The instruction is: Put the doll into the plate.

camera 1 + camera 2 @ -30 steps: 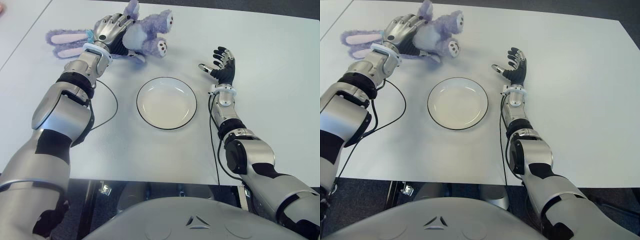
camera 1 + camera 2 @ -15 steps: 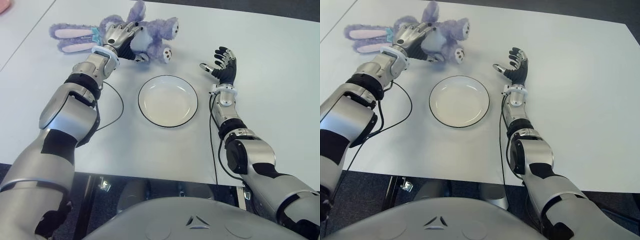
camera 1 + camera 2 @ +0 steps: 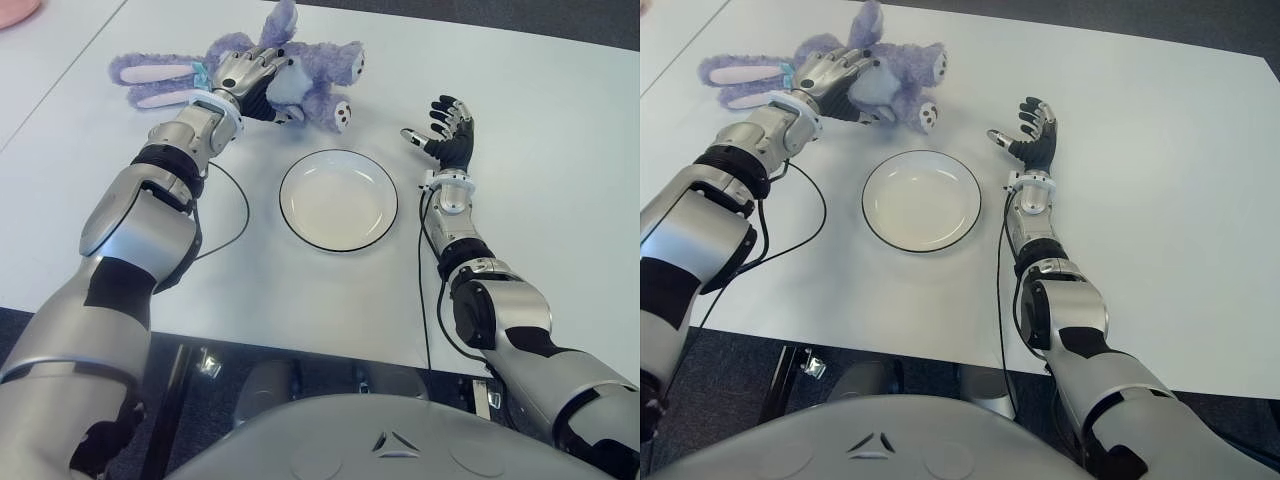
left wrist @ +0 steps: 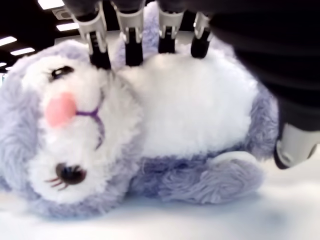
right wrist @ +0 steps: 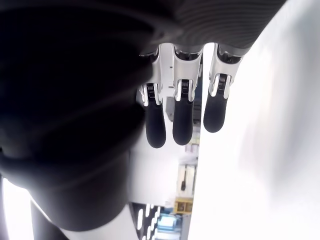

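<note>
A white counter (image 3: 560, 200) carries everything. A purple doll (image 3: 300, 75) lies on its side beyond the empty plate (image 3: 338, 200), not yet lifted. The left robot hand (image 3: 250, 72) reaches far forward, arm nearly straight, fingers (image 4: 132, 42) wrapped over the doll's white belly. The right robot hand (image 3: 448, 135) shows right of the plate, fingers spread, holding nothing.

You see a fluffy plush doll (image 3: 300, 80), lilac and white fur; a smooth glossy plate (image 3: 338, 200); a matt white table (image 3: 540, 150); shiny metal-and-black-plastic left hand (image 3: 248, 72).
</note>
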Motion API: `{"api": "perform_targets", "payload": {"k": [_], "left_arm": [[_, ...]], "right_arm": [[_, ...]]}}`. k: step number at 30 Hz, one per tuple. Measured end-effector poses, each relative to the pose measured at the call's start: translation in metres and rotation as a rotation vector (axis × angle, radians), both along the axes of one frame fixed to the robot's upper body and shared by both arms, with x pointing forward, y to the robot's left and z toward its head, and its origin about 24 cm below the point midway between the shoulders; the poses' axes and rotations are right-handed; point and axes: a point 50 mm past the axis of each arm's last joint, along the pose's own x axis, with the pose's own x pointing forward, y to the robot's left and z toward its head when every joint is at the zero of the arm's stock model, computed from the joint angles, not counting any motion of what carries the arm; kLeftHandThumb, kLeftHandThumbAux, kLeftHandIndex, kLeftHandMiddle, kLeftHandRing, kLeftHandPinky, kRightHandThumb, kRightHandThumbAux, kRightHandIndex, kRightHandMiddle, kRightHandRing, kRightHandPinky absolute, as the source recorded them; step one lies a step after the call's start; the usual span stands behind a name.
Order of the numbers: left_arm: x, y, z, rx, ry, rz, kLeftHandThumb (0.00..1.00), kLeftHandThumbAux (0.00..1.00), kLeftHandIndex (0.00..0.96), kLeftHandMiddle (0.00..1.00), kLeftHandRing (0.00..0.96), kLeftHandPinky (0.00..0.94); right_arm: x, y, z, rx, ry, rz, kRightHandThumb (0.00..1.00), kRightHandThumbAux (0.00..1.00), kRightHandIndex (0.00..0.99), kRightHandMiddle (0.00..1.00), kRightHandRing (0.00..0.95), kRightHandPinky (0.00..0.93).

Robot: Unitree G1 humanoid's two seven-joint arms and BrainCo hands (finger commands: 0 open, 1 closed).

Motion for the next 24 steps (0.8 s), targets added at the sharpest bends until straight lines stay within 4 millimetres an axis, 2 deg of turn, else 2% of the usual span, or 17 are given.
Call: {"api": "perform_targets", "payload": {"k": [7,18,21,24], "left_arm": [[-0.0001,-0.0029,-0.0002,-0.021,0.010,-0.010,0.176,0.533,0.149,0.000,0.063,0.191],[0.0003,-0.0049,0.0018,-0.073,0.011,-0.009,0.180,0.558,0.195,0.013,0.086,0.220],[0.0004,-0.0059,0.0020,-0.084,0.010,-0.009,0.194,0.573,0.218,0.062,0.130,0.274],[0.0006,-0.0071,0.0027,-0.100,0.008,-0.008,0.237,0.598,0.263,0.172,0.232,0.351]], "right_arm": [[-0.0009,-0.0009,-0.0017,-0.001,0.005,-0.003,0.006,0.998,0.237,0.285,0.256,0.258],[-0.0011,-0.0006,-0.0020,-0.002,0.005,-0.002,0.000,0.995,0.236,0.283,0.255,0.253],[-0.0011,-0.0006,-0.0020,-0.002,0.005,-0.002,0.004,0.997,0.240,0.285,0.256,0.256],[-0.0011,-0.0006,-0.0020,-0.002,0.005,-0.002,0.017,0.998,0.244,0.287,0.259,0.263]]}}
